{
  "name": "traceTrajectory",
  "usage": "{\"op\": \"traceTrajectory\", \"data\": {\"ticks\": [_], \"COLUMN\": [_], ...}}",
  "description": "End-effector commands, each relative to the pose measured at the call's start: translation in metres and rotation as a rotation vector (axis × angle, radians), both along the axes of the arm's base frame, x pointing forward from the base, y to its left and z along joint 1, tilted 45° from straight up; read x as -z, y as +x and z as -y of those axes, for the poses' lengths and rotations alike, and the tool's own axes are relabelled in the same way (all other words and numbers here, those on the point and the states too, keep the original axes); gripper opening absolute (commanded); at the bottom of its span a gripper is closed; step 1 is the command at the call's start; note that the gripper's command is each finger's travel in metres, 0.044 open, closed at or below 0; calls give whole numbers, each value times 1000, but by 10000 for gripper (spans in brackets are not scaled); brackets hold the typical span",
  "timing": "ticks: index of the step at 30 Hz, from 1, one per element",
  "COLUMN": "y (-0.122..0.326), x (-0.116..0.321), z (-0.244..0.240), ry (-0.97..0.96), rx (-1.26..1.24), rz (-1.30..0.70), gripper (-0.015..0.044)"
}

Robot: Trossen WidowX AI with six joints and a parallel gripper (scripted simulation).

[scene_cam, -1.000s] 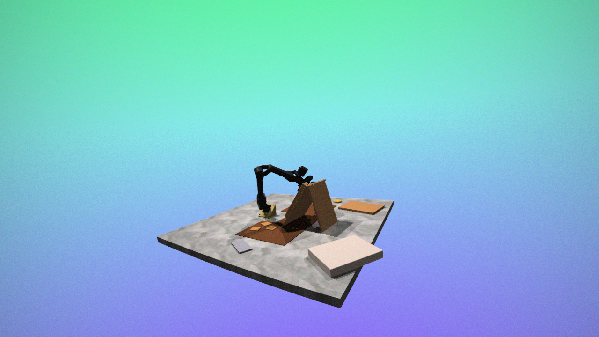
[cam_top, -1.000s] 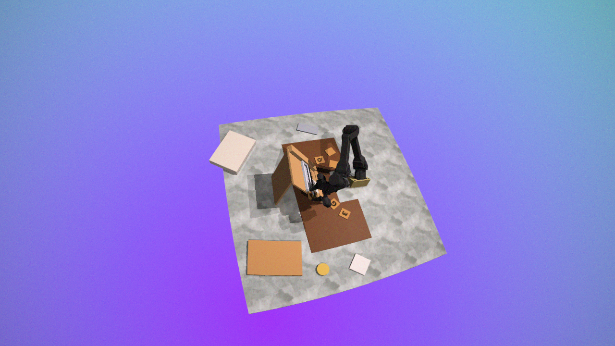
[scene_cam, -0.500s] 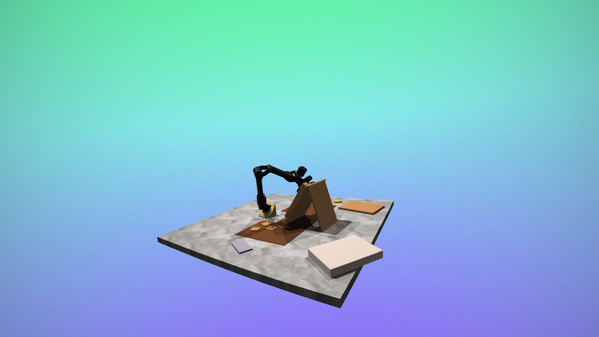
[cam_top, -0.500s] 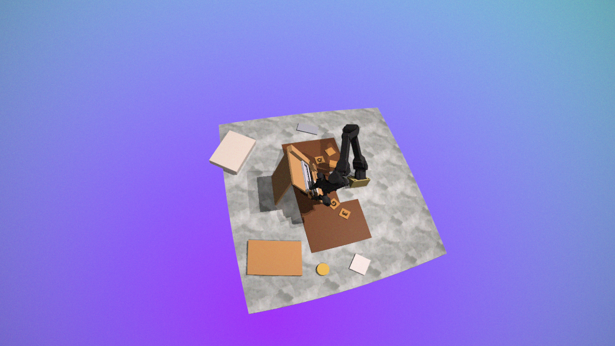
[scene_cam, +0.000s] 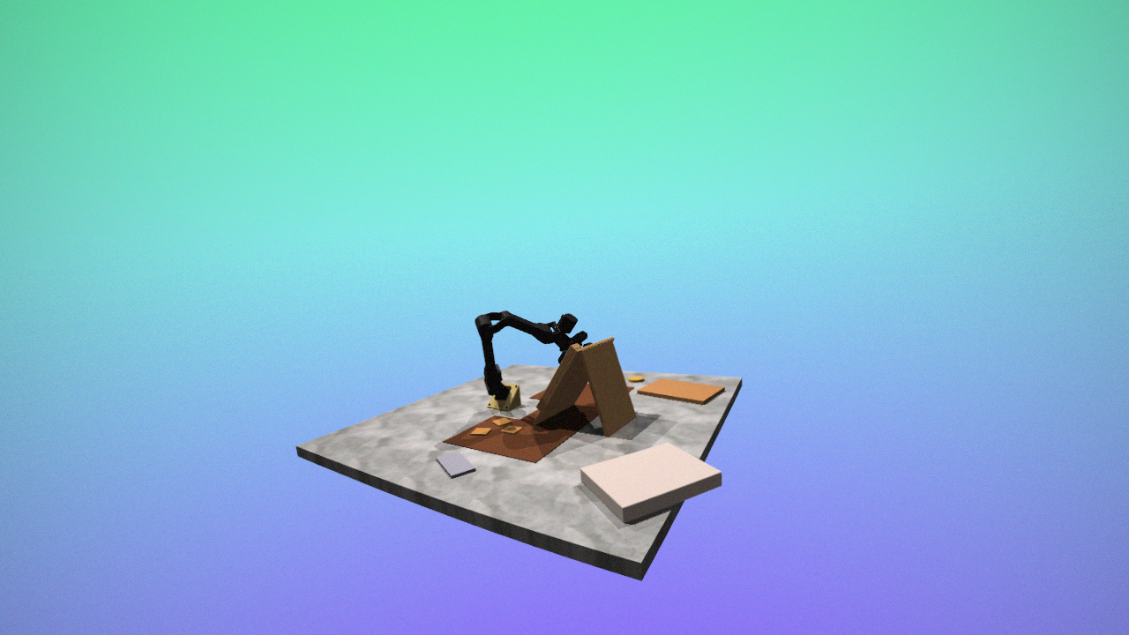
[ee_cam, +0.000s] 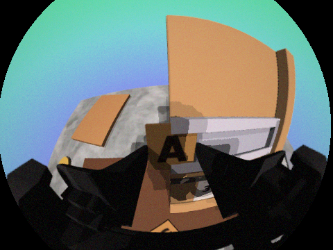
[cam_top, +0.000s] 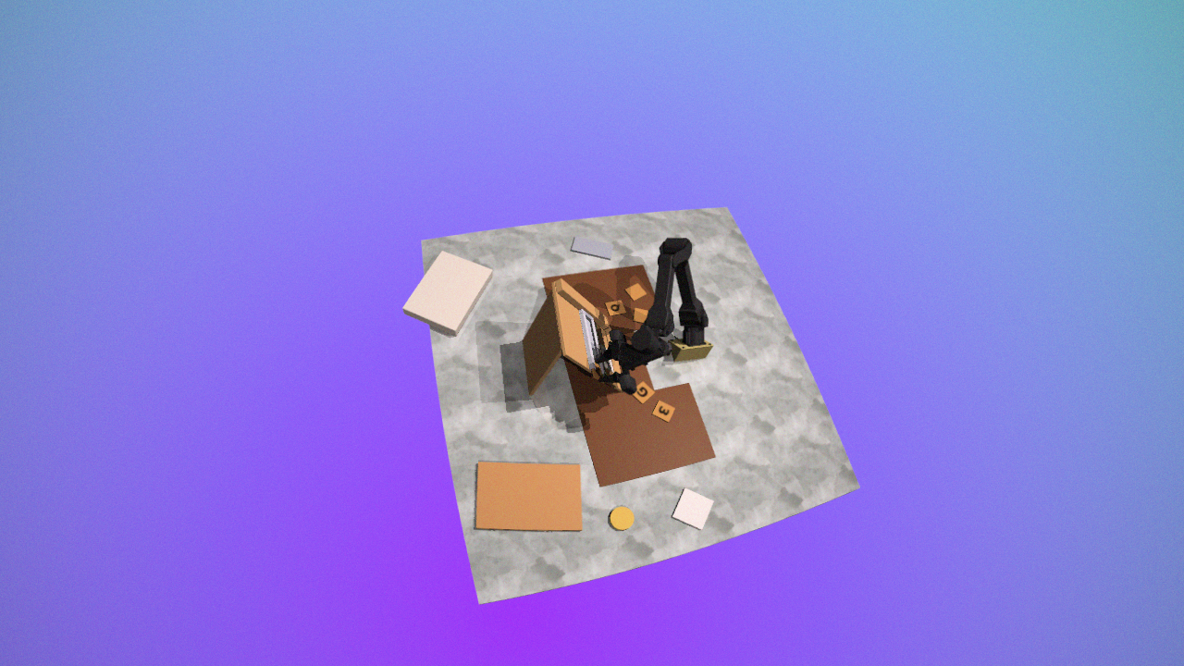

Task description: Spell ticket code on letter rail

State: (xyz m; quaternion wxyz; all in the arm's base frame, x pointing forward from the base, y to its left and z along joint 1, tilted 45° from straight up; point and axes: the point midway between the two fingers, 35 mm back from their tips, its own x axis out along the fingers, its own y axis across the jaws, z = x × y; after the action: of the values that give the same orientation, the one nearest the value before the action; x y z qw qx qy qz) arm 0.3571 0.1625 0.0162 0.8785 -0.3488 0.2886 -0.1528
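My gripper [ee_cam: 171, 147] is shut on the A tile [ee_cam: 172, 153], which reads upright. The tile's right part is inside the open left end of the pale rail [ee_cam: 239, 124] [cam_top: 586, 331], behind its upper lip; its left part sticks out past the edge of the leaning board [ee_cam: 222, 76] [cam_top: 571, 326] [scene_cam: 562, 383]. The visible rail stretch to the right shows no tile. The ticket [ee_cam: 201, 195] below is mostly hidden; only a 3-like mark shows. A G tile [cam_top: 642, 392] and a 3 tile [cam_top: 662, 411] lie nearby; a tile with a round character [cam_top: 615, 307] and two others lie beyond.
A brown mat [cam_top: 654, 451] lies under the board. Around it are an orange slab [cam_top: 528, 495] [scene_cam: 680, 391] [ee_cam: 100, 119], a yellow disc [cam_top: 622, 517], a white square [cam_top: 693, 508], a grey slab [cam_top: 592, 247] [scene_cam: 455, 463] and a thick pale block [cam_top: 448, 292] [scene_cam: 651, 477] overhanging the counter edge.
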Motion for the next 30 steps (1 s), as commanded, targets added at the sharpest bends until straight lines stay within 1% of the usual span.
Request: {"op": "traceTrajectory", "data": {"ticks": [1,30], "y": [0,-1], "x": [-2,-12], "z": [1,11], "ry": [3,2], "rx": [-3,-3], "rz": [0,0], "gripper": [0,0]}}
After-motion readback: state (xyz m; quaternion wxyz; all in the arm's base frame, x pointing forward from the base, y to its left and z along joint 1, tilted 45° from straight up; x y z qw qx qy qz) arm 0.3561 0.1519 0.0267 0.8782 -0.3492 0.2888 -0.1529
